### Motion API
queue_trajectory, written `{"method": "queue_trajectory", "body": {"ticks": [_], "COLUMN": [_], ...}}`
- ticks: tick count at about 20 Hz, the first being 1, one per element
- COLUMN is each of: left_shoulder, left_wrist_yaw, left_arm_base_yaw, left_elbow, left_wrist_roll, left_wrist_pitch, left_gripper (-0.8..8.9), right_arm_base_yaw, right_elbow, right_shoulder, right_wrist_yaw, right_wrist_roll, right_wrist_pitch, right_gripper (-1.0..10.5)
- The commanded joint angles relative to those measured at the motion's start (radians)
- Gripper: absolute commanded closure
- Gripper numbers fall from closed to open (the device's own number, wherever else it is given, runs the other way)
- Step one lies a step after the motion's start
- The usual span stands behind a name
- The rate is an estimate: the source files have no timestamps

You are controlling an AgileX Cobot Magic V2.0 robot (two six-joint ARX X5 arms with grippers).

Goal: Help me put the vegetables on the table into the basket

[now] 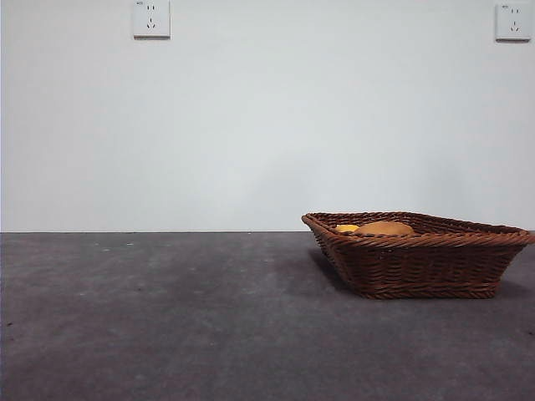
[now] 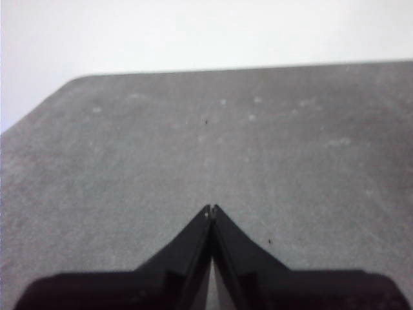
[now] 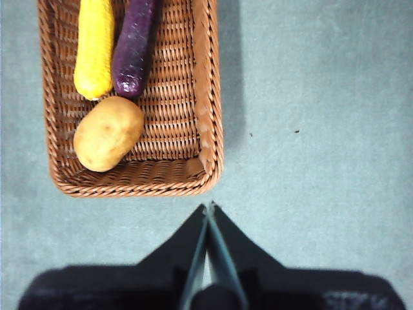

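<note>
While both grippers, left gripper [image 2: 211, 208] and right gripper [image 3: 209, 205], are hovering clenched and empty, potato [image 3: 108, 133], eggplant [image 3: 134, 48] and yellow vegetable [image 3: 94, 46] are lying in the basket [image 3: 210, 97]; no writing seems legible.

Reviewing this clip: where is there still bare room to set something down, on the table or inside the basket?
Bare table spreads beside the basket in the front view, and around the shut left pincer and shut right pincer. Inside, the potato, eggplant and yellow vegetable crowd one side; bare weave runs along the other wall.
</note>
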Motion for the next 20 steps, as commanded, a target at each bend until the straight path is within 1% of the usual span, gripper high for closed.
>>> {"method": "queue_trajectory", "body": {"ticks": [1,3,7,10,12,14,15,16,20], "left_shoulder": [-0.054,-0.112,-0.142,-0.142,-0.142,-0.142,-0.142,-0.142,-0.142], "left_wrist_yaw": [0.066,0.109,0.173,0.178,0.156,0.151,0.152,0.152,0.153], "left_arm_base_yaw": [0.002,0.002,-0.003,-0.036,-0.053,-0.062,-0.065,-0.067,-0.087], "left_elbow": [-0.042,-0.042,-0.042,-0.042,-0.042,-0.042,-0.042,-0.042,-0.042], "left_wrist_roll": [-0.010,0.013,-0.006,0.002,-0.002,-0.068,-0.120,-0.137,-0.135], "left_wrist_pitch": [-0.032,-0.108,-0.108,-0.109,-0.109,-0.109,-0.108,-0.106,-0.101], "left_gripper": [8.14,8.14,8.14,8.14,8.14,8.14,8.14,8.14,8.14], "right_arm_base_yaw": [0.000,0.000,0.000,0.000,0.000,0.000,0.000,0.000,0.000], "right_elbow": [-0.004,-0.004,-0.004,-0.004,-0.004,-0.004,-0.004,-0.004,-0.004], "right_shoulder": [0.010,0.010,0.010,0.010,0.010,0.010,0.010,0.010,0.010], "right_wrist_yaw": [0.001,0.002,0.001,0.002,0.002,0.001,0.001,0.001,0.001], "right_wrist_roll": [0.007,0.007,0.007,0.007,0.007,0.007,0.007,0.007,0.007], "right_wrist_pitch": [-0.021,-0.002,0.126,0.263,0.365,0.458,0.501,0.534,0.619], "right_gripper": [9.5,9.5,9.5,9.5,9.5,9.5,9.5,9.5,9.5]}}
